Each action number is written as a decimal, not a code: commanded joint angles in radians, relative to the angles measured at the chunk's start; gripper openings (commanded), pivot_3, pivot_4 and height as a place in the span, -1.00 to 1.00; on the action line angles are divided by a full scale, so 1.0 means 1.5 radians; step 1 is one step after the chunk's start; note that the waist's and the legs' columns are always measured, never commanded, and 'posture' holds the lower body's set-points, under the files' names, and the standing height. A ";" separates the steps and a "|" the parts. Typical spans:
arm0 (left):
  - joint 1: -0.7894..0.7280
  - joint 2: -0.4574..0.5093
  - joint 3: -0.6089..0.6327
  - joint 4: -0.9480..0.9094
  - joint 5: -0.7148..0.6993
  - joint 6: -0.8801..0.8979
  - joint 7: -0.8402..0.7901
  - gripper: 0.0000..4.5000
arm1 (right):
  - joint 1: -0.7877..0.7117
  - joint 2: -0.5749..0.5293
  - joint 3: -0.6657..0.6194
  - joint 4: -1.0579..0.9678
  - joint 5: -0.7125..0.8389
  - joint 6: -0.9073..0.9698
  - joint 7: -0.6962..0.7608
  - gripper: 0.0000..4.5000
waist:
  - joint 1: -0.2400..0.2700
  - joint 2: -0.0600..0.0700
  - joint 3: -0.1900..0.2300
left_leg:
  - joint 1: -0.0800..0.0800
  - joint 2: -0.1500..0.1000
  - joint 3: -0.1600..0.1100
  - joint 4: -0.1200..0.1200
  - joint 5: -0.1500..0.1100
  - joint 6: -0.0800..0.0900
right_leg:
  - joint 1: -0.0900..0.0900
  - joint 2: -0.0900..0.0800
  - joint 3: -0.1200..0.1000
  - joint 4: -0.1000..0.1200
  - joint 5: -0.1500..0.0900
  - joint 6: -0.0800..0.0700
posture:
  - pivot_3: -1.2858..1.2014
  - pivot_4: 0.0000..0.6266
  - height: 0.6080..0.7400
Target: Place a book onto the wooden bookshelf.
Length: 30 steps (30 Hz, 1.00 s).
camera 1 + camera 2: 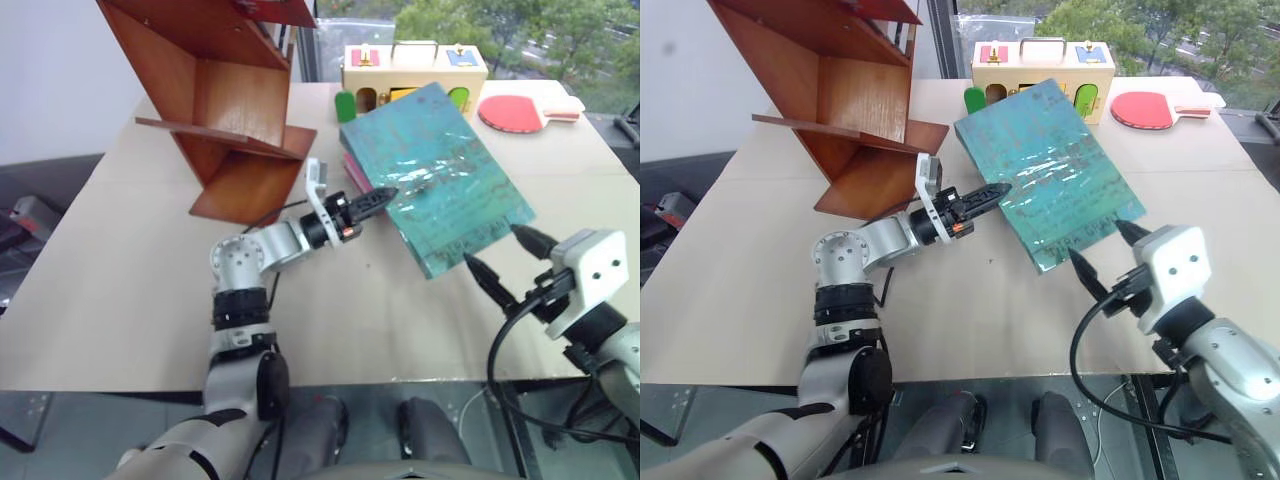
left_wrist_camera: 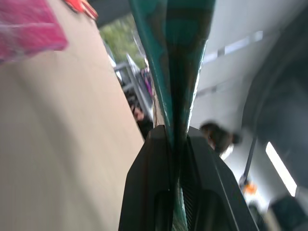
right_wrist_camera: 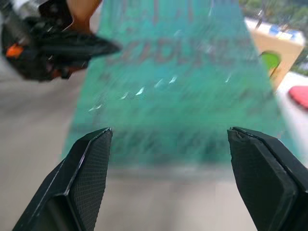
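The large teal book (image 1: 445, 165) hangs tilted above the table, and my left gripper (image 1: 382, 196) is shut on its left edge. In the left wrist view both black fingers (image 2: 154, 159) clamp the book's thin edge (image 2: 178, 57). The reddish-brown wooden bookshelf (image 1: 215, 110) stands at the back left of the table, to the left of the book. My right gripper (image 1: 492, 246) is open just off the book's near corner, touching nothing. The right wrist view has the cover (image 3: 192, 86) ahead between the spread fingers, with my left gripper (image 3: 96, 48) at its side.
A magenta book (image 1: 350, 168) lies under the teal book's left side. At the back stand a pale wooden box (image 1: 415, 68) with coloured doors and a red paddle (image 1: 518, 113). The beige table (image 1: 130, 280) ends close in front.
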<state>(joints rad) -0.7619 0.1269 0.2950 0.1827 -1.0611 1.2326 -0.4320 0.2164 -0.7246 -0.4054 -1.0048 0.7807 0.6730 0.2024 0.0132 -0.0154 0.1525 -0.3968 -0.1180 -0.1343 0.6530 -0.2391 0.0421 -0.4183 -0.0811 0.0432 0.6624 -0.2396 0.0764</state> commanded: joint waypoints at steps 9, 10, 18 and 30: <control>-0.080 0.344 -0.236 -0.194 0.359 -0.572 -0.514 -0.96 | -0.048 -0.046 -0.017 -0.011 0.195 -0.055 0.033 0.74 | 0.001 -0.001 0.001 | 0.000 0.000 0.001 -0.003 0.000 0.000 | 0.000 -0.003 0.001 -0.004 0.000 0.000 | 0.03 -0.52 1.00; -0.095 0.365 -0.237 -0.182 0.390 -0.631 -0.542 -0.96 | -0.050 -0.049 -0.010 -0.007 0.194 -0.056 0.043 0.74 | 0.001 -0.001 0.001 | -0.001 0.000 0.000 -0.002 0.000 0.000 | 0.000 -0.003 0.000 -0.004 0.000 0.000 | 0.03 -0.52 1.00; -0.288 0.451 -0.207 0.009 0.518 -0.911 -0.603 -0.96 | -0.066 -0.047 0.011 0.016 0.206 -0.080 0.123 0.74 | -0.002 -0.002 0.002 | -0.002 0.000 -0.001 -0.001 -0.001 0.002 | 0.002 -0.004 -0.002 -0.006 0.000 0.000 | 0.03 -0.52 1.00; -0.532 0.624 -0.317 0.247 0.725 -0.986 -0.768 -0.96 | -0.162 -0.042 0.077 0.109 0.095 -0.111 0.210 0.74 | -0.018 -0.006 0.006 | -0.001 0.000 -0.001 0.000 -0.001 0.002 | 0.001 0.000 -0.002 -0.003 0.000 0.001 | 0.03 -0.52 1.00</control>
<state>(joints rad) -1.5098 1.0279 -0.1848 0.5302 -0.0131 -0.2244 -1.5564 -0.0156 -0.7913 -0.2838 -0.8384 0.9266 0.5346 0.5018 -0.0142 -0.0239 0.1611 -0.3989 -0.1181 -0.1356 0.6535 -0.2408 0.0455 -0.4169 -0.0804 0.0399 0.6576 -0.2400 0.0774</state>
